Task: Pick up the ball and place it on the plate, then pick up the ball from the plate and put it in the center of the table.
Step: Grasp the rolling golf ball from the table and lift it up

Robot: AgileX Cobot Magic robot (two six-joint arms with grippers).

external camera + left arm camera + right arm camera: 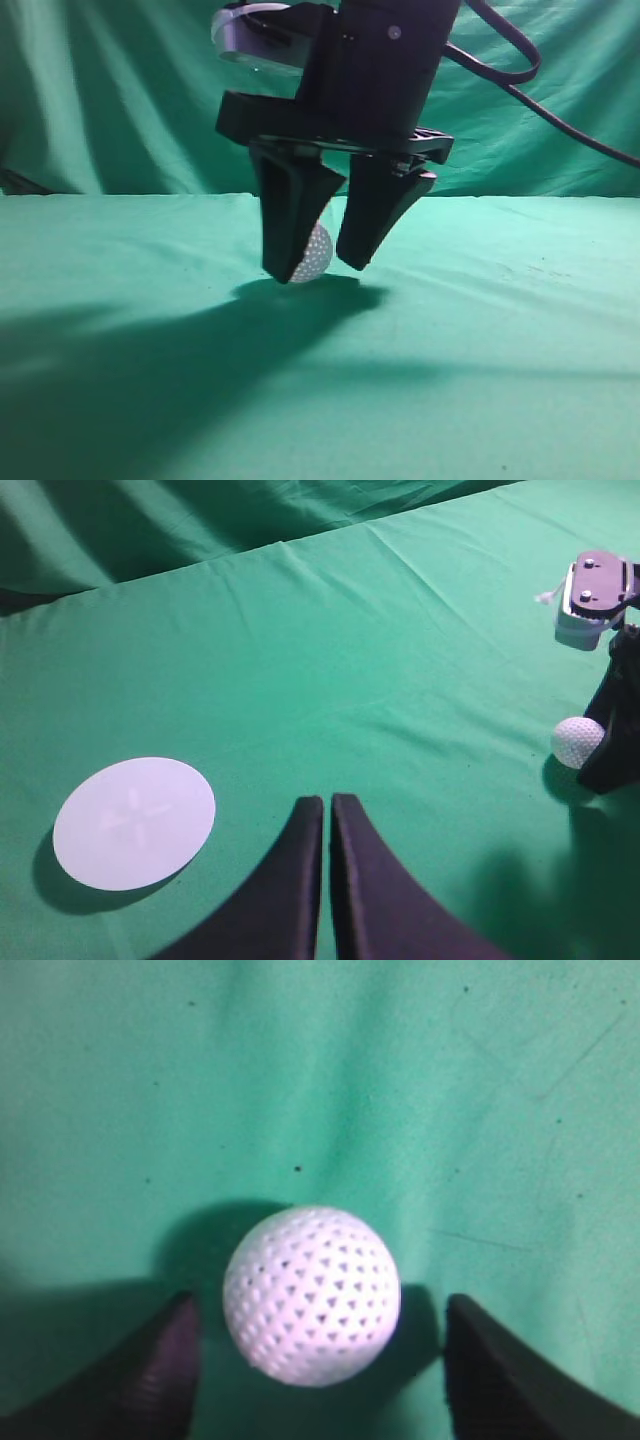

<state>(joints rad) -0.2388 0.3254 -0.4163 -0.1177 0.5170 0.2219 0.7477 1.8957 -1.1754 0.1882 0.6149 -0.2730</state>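
Observation:
The white dimpled ball [314, 255] rests on the green table [500, 330]. My right gripper [318, 262] stands low over it with its dark fingers spread to either side. In the right wrist view the ball [312, 1295] lies between the two fingertips [320, 1360] with a gap of cloth on each side, so the gripper is open. The ball also shows at the right edge of the left wrist view [578, 742]. My left gripper [327, 815] is shut and empty above the cloth. The round white plate [134, 822] lies flat to its left.
A draped green curtain [120, 90] hangs behind the table. A black cable [560, 115] runs from the right arm to the right. The right arm's camera housing [592, 600] shows above the ball in the left wrist view.

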